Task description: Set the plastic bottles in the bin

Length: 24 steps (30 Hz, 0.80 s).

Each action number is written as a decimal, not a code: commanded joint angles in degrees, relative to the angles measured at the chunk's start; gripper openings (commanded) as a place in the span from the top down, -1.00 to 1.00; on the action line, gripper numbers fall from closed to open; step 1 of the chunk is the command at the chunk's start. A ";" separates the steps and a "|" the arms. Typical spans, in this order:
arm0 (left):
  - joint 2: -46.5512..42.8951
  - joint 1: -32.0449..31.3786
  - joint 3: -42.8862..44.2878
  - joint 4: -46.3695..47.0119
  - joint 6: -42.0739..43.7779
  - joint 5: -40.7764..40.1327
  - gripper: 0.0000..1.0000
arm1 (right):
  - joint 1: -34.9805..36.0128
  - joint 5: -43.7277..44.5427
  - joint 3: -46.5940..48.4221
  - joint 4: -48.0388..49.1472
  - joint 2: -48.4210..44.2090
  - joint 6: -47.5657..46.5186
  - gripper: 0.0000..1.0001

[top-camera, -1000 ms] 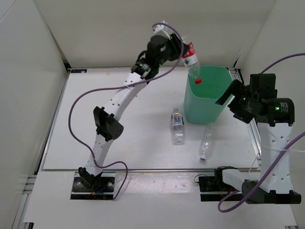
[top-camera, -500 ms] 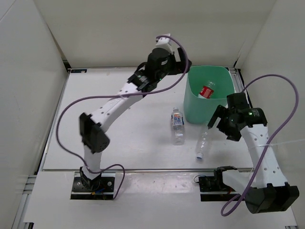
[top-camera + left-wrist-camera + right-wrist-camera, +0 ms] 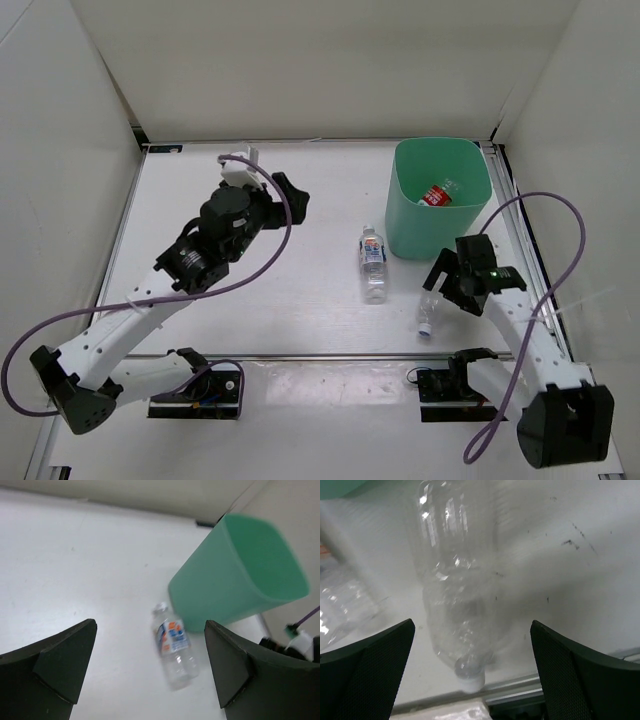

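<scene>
Red-labelled bottle (image 3: pixel 436 196) in bin (image 3: pixel 402 228), right fingers (image 3: pixel 367 672) spread around unlabelled bottle (image 3: pixel 454 595)

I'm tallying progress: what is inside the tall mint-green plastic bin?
A clear plastic bottle with a red label lies in the mint-green bin. Something clear glints beside it, unidentifiable. The near wall hides part of the floor.
</scene>
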 commanded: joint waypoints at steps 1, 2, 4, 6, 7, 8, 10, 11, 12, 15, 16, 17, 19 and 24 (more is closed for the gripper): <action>0.93 -0.70 -2.29 -5.87 4.11 0.48 -1.00 | 0.78 4.61 -1.63 11.03 5.34 -0.53 -1.00; 0.93 -0.70 -2.29 -8.14 4.11 0.47 -1.00 | 0.78 5.59 -1.64 11.04 7.96 0.68 -1.00; 0.93 -0.70 -2.29 -9.56 4.11 0.47 -1.00 | 0.78 7.17 -0.33 11.04 10.79 1.22 -1.00; 0.93 -0.70 -2.29 -10.71 4.11 -0.22 -1.00 | 0.78 7.70 0.21 10.00 14.31 2.54 -0.96; 0.93 -0.70 -2.29 -11.50 4.11 -0.23 -1.00 | 1.31 8.40 0.82 9.38 15.10 3.24 -0.92; 0.40 -0.70 -2.29 -11.50 3.42 -1.97 -1.00 | 1.31 8.41 0.82 8.50 16.24 4.81 -0.87; -0.21 -0.70 -2.29 -12.11 2.71 -3.21 -1.00 | 1.31 7.63 0.82 7.88 17.12 5.53 -0.68; -0.22 -0.70 -2.29 -12.12 2.71 -4.09 -1.00 | 1.31 6.23 0.82 7.10 18.09 6.14 -0.60; -0.22 -0.70 -2.29 -12.12 2.71 -4.62 -1.00 | 1.31 6.21 1.52 6.04 18.70 7.02 -0.45; -0.22 -0.70 -1.68 -13.26 2.71 -5.85 -1.00 | 1.31 3.42 3.28 1.21 19.24 7.63 -0.14; -0.22 -0.70 -1.68 -13.26 3.23 -5.85 -1.00 | 1.31 2.44 5.02 -0.37 17.67 7.64 0.05; -0.22 -0.70 -1.68 -13.26 3.23 -6.64 -1.00 | 1.83 1.56 6.00 -3.69 16.35 7.64 0.13; -0.22 -0.70 -1.15 -13.97 2.54 -8.66 -1.00 | 2.45 0.51 8.46 -7.57 13.10 8.26 0.26; -0.74 0.61 -1.23 -16.07 -1.78 -9.91 -1.00 | 3.51 0.85 25.05 -18.75 0.97 8.35 0.33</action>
